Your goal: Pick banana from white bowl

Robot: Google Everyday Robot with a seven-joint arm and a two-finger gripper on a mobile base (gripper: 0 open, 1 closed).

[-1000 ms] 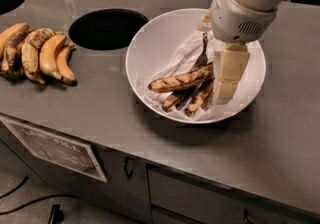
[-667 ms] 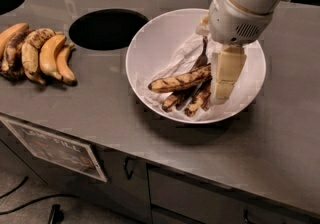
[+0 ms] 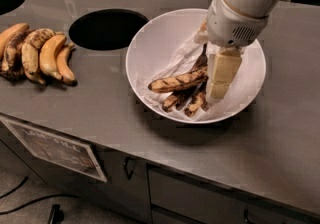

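Banana [image 3: 177,82]: lies in the white bowl [image 3: 162,35], top of a small pile. Dull yellow with dark streaks, roughly level, blunt tip toward the bowl's left side, dark stem rising at the right end toward the arm.

Beneath it: two or three darker bananas [image 3: 189,101], nearly black, angled toward the bowl's front rim. All rest on crumpled white paper [image 3: 182,50] that lines the bowl's floor.

Gripper [image 3: 216,80]: down inside the bowl, right of centre, cream-coloured, pointing downward from the white wrist housing. It sits right at the banana's stem end, touching or just beside it. It is open, not closed on the fruit.

Bowl stands on a grey counter [image 3: 100,118], just right of a round dark opening [image 3: 107,29] cut in the top. Part of a second opening [image 3: 7,0] shows at the far left edge.

Left of the first opening, well apart from the bowl: a bunch of plumper yellow-orange bananas [image 3: 37,54], brown-spotted, lying on the counter.

Below the counter edge: cabinet fronts with a tilted label sheet [image 3: 55,148] and a dark handle [image 3: 127,168]. Cables [image 3: 20,199] on the floor, bottom left.
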